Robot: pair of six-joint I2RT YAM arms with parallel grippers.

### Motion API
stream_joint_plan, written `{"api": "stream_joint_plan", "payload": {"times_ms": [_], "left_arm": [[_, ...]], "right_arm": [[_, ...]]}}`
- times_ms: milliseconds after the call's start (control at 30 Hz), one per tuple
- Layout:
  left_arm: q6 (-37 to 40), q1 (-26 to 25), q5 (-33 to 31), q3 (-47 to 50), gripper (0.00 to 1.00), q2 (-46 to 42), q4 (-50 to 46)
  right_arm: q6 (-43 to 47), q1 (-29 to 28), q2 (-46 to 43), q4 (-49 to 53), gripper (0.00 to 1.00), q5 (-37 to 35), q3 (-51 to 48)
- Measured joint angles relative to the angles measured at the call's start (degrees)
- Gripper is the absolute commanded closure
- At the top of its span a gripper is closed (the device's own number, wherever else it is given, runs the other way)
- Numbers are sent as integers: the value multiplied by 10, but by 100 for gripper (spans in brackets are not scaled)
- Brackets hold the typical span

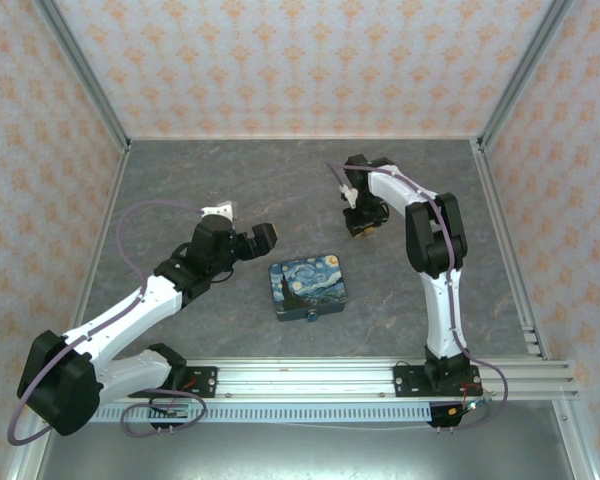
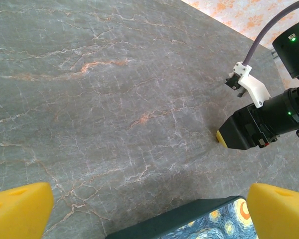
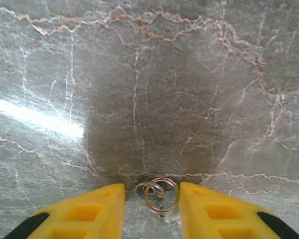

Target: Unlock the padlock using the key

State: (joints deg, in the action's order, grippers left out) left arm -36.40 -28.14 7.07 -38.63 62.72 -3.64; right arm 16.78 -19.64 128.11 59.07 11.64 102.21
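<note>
The key (image 3: 158, 194), a small silvery piece on a wire ring, lies on the grey marbled table (image 3: 139, 89). It sits between the yellow fingertips of my right gripper (image 3: 152, 201), with a thin gap on either side. This gripper (image 1: 360, 232) points down at the tabletop behind the box. A tiny teal-dark padlock (image 1: 310, 318) appears to hang at the front edge of the Starry-Night box (image 1: 309, 287). My left gripper (image 1: 263, 236) hovers left of the box, open wide, its fingers (image 2: 20, 211) apart over bare table.
The box's dark rim and printed lid (image 2: 209, 221) lie just under the left gripper's right finger. The right arm's black wrist and white cable clip (image 2: 249, 87) stand beyond it. Patterned walls and metal rails close in the table on all sides.
</note>
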Motion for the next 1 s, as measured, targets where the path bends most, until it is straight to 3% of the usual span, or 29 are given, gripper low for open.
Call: {"api": "stream_joint_plan", "payload": {"times_ms": [633,1000], "left_arm": [[4,0,0,0,0,0,0],[2,0,9,0,0,-32,6]], "right_arm": [[-14,-5,-27,-15,100,6,-24],[-85,-5,-185,-115,100,87,-150]]}}
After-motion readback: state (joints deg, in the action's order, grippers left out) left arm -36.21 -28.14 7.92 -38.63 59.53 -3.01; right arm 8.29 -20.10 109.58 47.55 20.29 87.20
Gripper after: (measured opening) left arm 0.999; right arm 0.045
